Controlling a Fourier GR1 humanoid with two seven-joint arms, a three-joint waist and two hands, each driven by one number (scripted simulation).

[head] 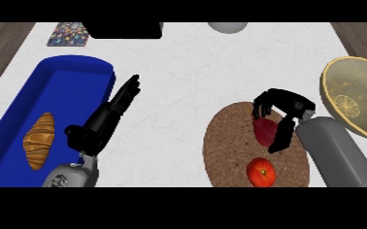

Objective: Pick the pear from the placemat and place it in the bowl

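While right hand [283, 107] curls over the pear [264, 130], we note grasp on placemat [228, 140]
Fingers [262, 105] clamped round fruit for lifting toward bowl [331, 85]; left hand [108, 117] idle, fingers straight

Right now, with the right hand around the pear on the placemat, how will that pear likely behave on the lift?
The pear looks smooth and rounded, so it may slip or turn under the curled right hand. It looks solid, probably stiff. If released on the placemat, it could roll toward the tomato.
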